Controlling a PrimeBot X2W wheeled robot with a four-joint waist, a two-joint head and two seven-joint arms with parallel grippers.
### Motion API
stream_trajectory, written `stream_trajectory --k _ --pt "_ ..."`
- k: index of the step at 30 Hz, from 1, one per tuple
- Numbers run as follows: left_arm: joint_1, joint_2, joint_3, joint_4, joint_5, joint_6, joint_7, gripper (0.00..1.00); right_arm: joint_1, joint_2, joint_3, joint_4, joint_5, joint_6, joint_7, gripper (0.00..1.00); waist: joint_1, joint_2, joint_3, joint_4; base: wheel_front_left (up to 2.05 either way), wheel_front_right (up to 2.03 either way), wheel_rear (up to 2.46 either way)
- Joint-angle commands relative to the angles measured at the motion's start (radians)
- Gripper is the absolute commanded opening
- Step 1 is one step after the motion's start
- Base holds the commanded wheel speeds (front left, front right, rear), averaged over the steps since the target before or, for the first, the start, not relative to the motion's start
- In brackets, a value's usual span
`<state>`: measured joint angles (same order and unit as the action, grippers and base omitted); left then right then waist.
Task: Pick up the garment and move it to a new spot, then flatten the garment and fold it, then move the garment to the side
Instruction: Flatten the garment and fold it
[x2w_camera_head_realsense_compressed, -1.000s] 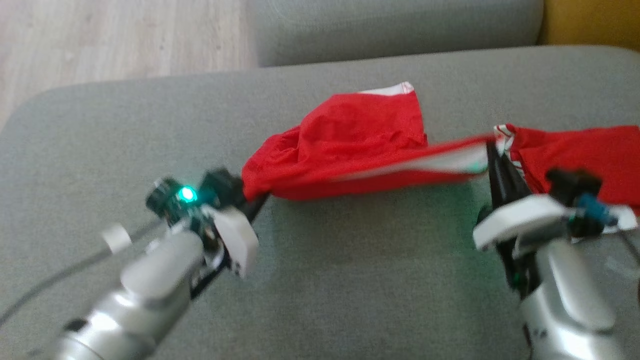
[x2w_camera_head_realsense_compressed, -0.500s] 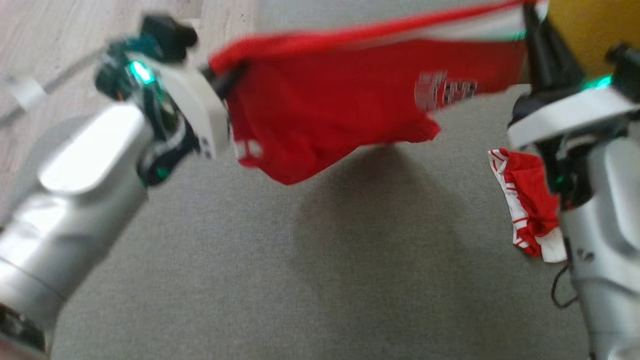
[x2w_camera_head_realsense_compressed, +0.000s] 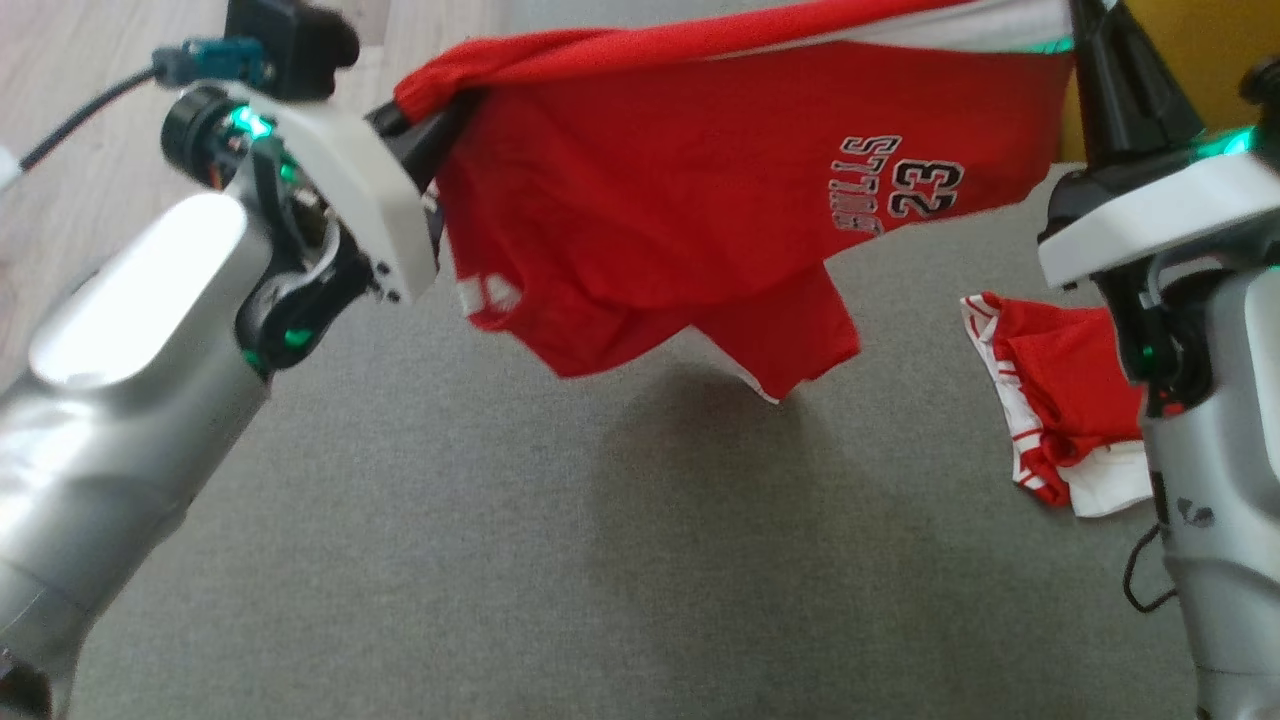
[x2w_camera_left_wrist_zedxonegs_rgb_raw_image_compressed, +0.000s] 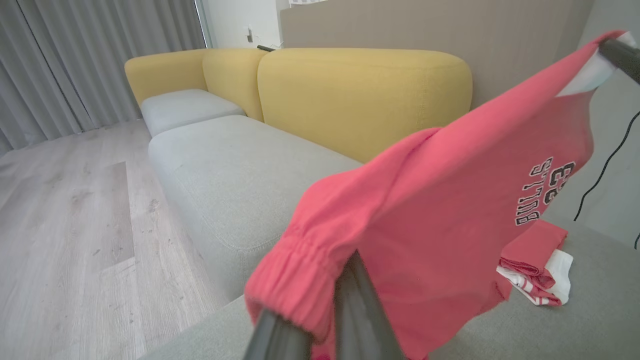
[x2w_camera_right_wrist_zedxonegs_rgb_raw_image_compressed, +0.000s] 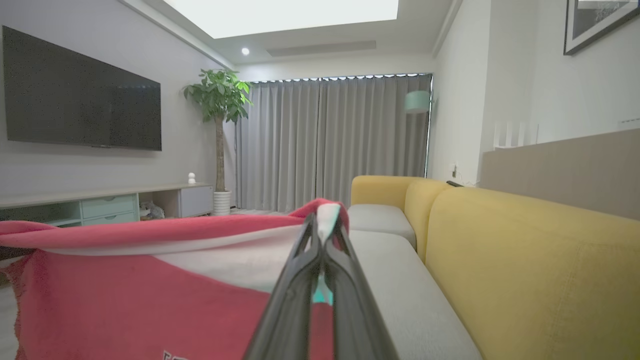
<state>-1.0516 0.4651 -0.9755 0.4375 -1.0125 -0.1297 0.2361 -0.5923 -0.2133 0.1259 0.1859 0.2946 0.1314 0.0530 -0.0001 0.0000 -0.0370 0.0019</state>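
A pair of red shorts (x2w_camera_head_realsense_compressed: 700, 190) printed "BULLS 23" hangs stretched in the air above the grey sofa seat (x2w_camera_head_realsense_compressed: 500, 560). My left gripper (x2w_camera_head_realsense_compressed: 440, 115) is shut on the elastic waistband at its left end. My right gripper (x2w_camera_head_realsense_compressed: 1090, 30) is shut on the white-trimmed hem of one leg, at the top right of the head view. In the left wrist view the shorts (x2w_camera_left_wrist_zedxonegs_rgb_raw_image_compressed: 450, 210) drape over my own fingers (x2w_camera_left_wrist_zedxonegs_rgb_raw_image_compressed: 350, 300). The right wrist view shows my fingers (x2w_camera_right_wrist_zedxonegs_rgb_raw_image_compressed: 320, 260) pinching the red and white hem (x2w_camera_right_wrist_zedxonegs_rgb_raw_image_compressed: 150, 240). The other leg dangles free, not touching the cushion.
A second red and white garment (x2w_camera_head_realsense_compressed: 1060, 410) lies folded on the seat at the right, beside my right forearm; it appears too in the left wrist view (x2w_camera_left_wrist_zedxonegs_rgb_raw_image_compressed: 537, 265). Yellow backrests (x2w_camera_left_wrist_zedxonegs_rgb_raw_image_compressed: 365, 95) line the sofa, and wooden floor (x2w_camera_head_realsense_compressed: 90, 130) lies off the left edge.
Both grippers lifted the shorts off the cushion and pulled them taut in the air; the print now reads clearly. The head camera's view has shifted as well.
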Motion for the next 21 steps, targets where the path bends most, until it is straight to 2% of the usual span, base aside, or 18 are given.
stream_trajectory --k 1,6,9,15,21 --pt "-0.04 0.062 0.047 -0.034 -0.006 0.017 0.003 0.0 -0.017 -0.011 0.011 -0.045 -0.011 -0.001 0.012 0.0 0.0001 0.0 0.015 -0.003 0.0 0.0 0.0" --pt "-0.065 0.11 0.044 -0.081 0.015 0.033 0.035 0.0 -0.081 -0.035 0.05 -0.038 0.002 -0.001 0.074 0.0 0.0001 0.0 0.107 -0.015 0.0 0.0 0.0" --pt "-0.139 0.119 0.06 -0.061 0.049 0.046 0.033 0.0 -0.239 -0.072 0.11 0.047 -0.003 -0.001 0.086 0.0 0.0001 0.0 0.219 -0.024 0.0 0.0 0.0" --pt "-0.272 0.075 0.105 0.062 0.099 0.066 -0.055 0.0 -0.489 -0.09 0.17 0.225 -0.038 -0.001 0.009 0.0 0.0001 0.0 0.361 -0.027 0.0 0.0 0.0" --pt "-0.419 -0.006 0.119 0.237 0.18 0.058 -0.216 0.0 -0.702 -0.032 0.157 0.466 -0.123 -0.001 -0.172 0.0 0.0001 0.0 0.445 -0.022 0.0 0.0 0.0"
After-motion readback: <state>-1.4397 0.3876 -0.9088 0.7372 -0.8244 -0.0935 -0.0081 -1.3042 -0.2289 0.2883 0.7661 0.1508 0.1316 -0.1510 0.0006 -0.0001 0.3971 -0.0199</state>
